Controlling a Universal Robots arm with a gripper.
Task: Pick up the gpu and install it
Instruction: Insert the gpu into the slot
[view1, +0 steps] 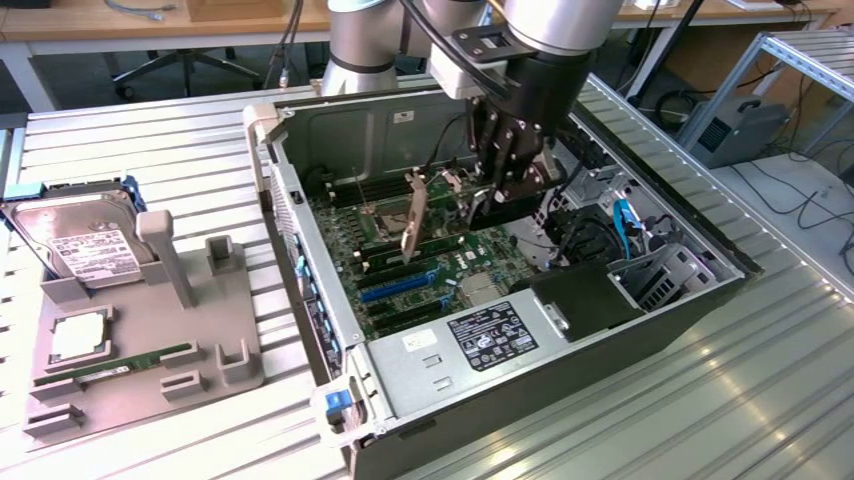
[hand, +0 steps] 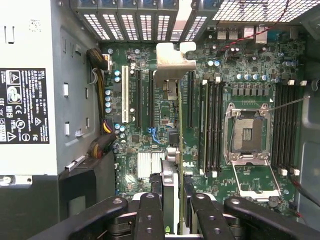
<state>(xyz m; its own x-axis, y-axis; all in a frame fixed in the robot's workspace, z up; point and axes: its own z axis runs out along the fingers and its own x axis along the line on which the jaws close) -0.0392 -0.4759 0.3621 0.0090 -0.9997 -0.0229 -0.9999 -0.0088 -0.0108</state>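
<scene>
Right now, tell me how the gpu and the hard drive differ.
Place: the gpu is inside the open computer case; the hard drive rests outside on the grey fixture.
Pose: the gpu stands on edge; the hard drive lies tilted, label up.
Hold: the tool grips the gpu; the hard drive is untouched.
Look: the gpu is thin with a beige bracket; the hard drive is silver and boxy.
Both are computer parts.
</scene>
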